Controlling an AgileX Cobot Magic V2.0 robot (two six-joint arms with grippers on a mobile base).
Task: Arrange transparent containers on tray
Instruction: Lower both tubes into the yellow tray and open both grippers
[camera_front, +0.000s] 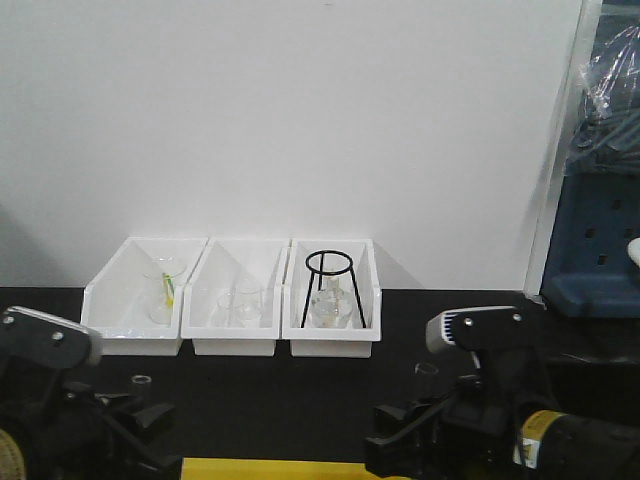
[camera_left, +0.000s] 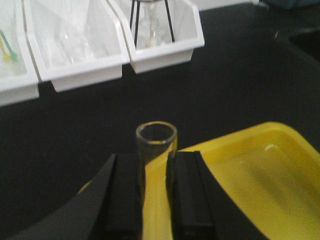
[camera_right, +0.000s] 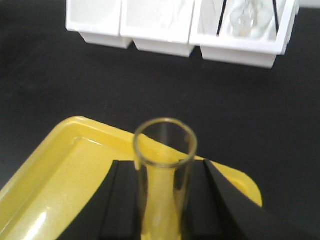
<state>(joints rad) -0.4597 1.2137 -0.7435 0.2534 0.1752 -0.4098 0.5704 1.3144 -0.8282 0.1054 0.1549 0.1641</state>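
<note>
Right now I have a test tube in each claw. My left claw (camera_left: 145, 200) is pinching one tube (camera_left: 156, 150) between its black fingers (camera_left: 186, 195), mouth up, over the near-left part of the yellow tray (camera_left: 260, 170). My right claw (camera_right: 162, 205) is clamped the same way on a second tube (camera_right: 164, 165) above the tray's (camera_right: 65, 170) right side. Both tubes stand close to upright, gripped a little below the flared rim, I'd say so the glass can't slip out and the open end stays clear of the pads. The tray floor looks bare in both wrist views, so neither tube is down yet. On the black bench (camera_front: 300, 385) behind, three white bins (camera_front: 232, 300) hold beakers, flasks and a black tripod stand (camera_front: 329, 288), well apart from my work.
</note>
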